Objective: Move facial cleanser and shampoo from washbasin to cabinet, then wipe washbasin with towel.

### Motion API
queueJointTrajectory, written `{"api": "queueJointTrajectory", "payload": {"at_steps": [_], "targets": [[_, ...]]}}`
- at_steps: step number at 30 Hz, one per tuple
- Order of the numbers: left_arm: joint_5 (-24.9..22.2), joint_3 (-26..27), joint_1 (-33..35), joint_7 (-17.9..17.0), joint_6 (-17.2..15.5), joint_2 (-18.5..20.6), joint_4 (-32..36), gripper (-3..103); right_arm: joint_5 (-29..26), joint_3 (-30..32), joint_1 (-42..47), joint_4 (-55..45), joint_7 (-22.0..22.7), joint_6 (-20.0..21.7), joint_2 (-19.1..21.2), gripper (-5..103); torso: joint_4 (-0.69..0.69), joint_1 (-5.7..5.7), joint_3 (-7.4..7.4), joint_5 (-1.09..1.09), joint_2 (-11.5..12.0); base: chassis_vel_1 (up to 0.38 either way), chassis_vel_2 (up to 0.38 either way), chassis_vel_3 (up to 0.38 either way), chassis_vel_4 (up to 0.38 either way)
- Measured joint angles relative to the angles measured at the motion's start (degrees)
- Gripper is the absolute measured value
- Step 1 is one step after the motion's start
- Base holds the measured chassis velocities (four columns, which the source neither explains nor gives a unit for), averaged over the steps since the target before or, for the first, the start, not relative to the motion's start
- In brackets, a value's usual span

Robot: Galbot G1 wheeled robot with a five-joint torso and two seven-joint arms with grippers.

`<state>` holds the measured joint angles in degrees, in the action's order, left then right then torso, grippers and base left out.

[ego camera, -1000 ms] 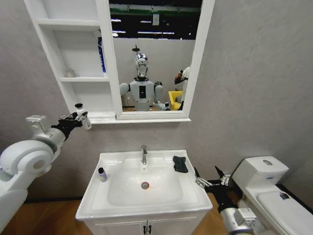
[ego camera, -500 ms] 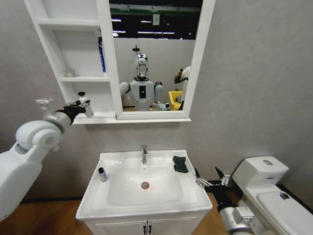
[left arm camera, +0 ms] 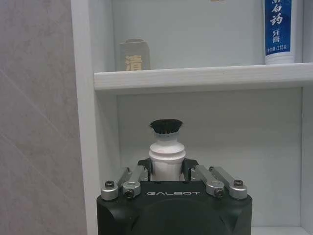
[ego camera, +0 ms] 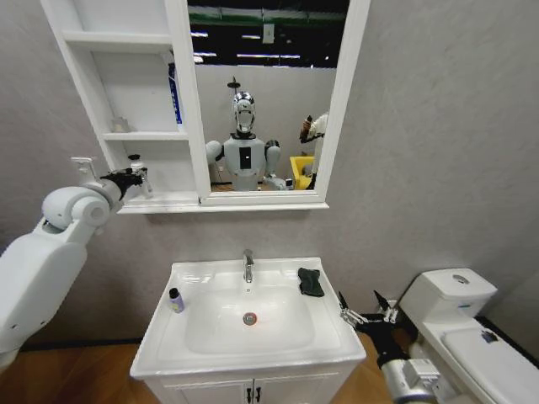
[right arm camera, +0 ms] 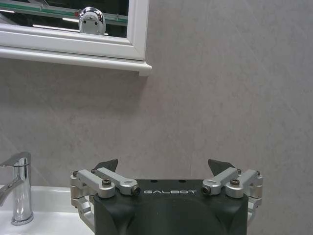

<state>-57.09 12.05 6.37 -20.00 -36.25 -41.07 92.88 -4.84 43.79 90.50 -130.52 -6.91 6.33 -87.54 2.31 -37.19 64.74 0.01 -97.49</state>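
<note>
Left gripper (left arm camera: 167, 169) holds white bottle (left arm camera: 167, 156) upright, seemingly inside cabinet (left arm camera: 195, 77).

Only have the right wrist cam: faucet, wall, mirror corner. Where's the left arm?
Observer: The left gripper is raised at the cabinet, jaws shut on a white bottle with a black cap, in front of the lowest compartment.
Operator: Anything on the basin?
Observer: A small dark-capped bottle stands on the washbasin's left rim.
Operator: Towel?
Observer: The dark towel lies on the back right rim, apart from your right gripper, which hangs open off the basin's right edge.
</note>
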Motion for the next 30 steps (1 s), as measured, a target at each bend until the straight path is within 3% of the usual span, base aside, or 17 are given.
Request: {"api": "queueJointTrajectory", "payload": {"at_steps": [19,23,25,29,30], "targets": [[1.08,-1.08,-1.77,0.06,-0.13,-2.47,-3.81,32,0.89,0.61,1.35,0.94,-0.09,-2.06,-0.35,100,0.01,0.00,0.00,-0.01,0.00,0.000,0.000,0.000,0.000],[1.05,-0.86,-1.04,-0.05,-0.19,-2.38,-3.51,42,1.00,0.54,1.21,1.03,-0.08,-2.14,-0.44,100,0.01,0.00,0.00,-0.01,0.00,0.000,0.000,0.000,0.000],[1.03,-0.58,-0.65,-0.10,-0.19,-2.29,-3.27,58,1.01,0.48,0.96,1.03,-0.08,-2.14,-0.38,100,0.00,0.00,0.00,-0.01,0.00,0.000,0.000,0.000,0.000],[0.73,-0.16,-0.35,-0.13,-0.20,-2.25,-2.96,64,1.05,0.41,0.87,1.03,-0.07,-2.11,-0.38,100,0.00,0.00,0.00,-0.01,0.00,0.000,0.000,0.000,0.000],[0.59,0.36,0.09,-0.16,-0.20,-2.16,-2.55,74,1.17,0.36,0.85,1.03,-0.07,-2.10,-0.40,100,0.01,0.00,0.00,-0.01,0.00,0.000,0.000,0.000,0.000]]}}
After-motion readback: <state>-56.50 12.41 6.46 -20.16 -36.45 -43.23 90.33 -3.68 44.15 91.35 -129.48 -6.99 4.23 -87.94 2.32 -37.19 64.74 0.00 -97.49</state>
